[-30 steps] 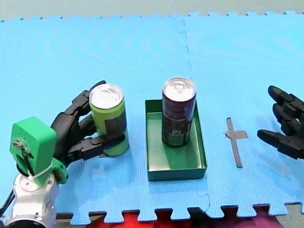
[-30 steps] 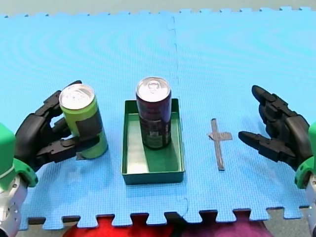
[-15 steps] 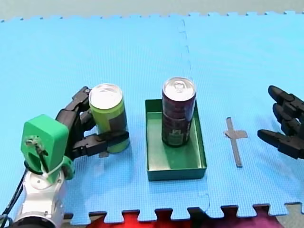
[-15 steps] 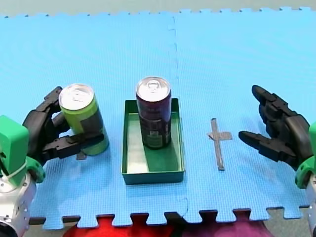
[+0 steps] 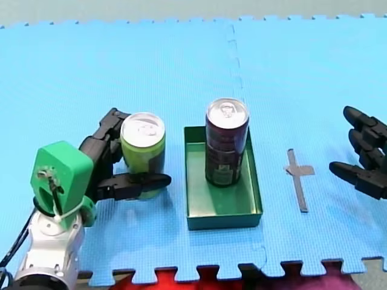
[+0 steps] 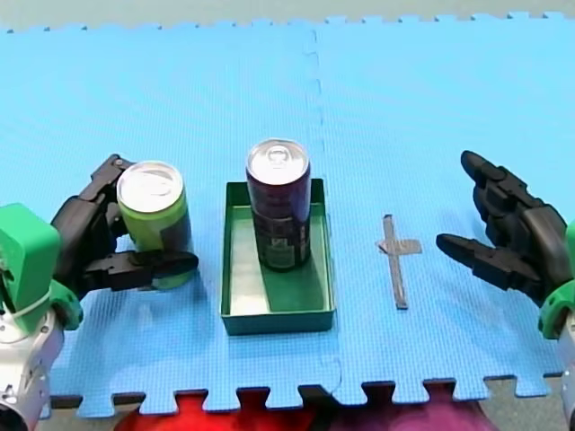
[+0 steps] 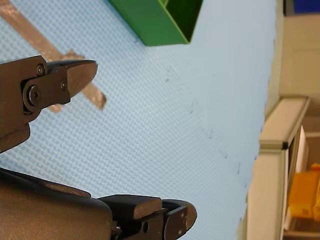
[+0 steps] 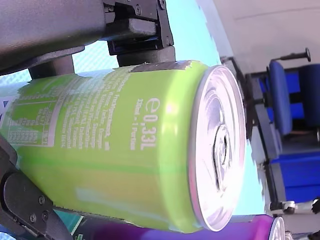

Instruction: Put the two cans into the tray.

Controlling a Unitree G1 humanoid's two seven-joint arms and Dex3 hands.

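Left hand [image 5: 100, 163] clamped on the upright green can [image 5: 143, 154], just left of the tray [image 5: 224, 220]; right hand [image 5: 366, 166], holding nothing, well right.

— What do we see around the hand [image 7: 50, 210]?
— We see it holding nothing, at the frame's edge over the blue foam mat [image 7: 175, 130]. A grey tape strip [image 7: 35, 37] lies on the mat, partly behind the hand.
— And the green tray [image 7: 150, 20]?
— We see one corner of it at the frame's edge, apart from the tape.
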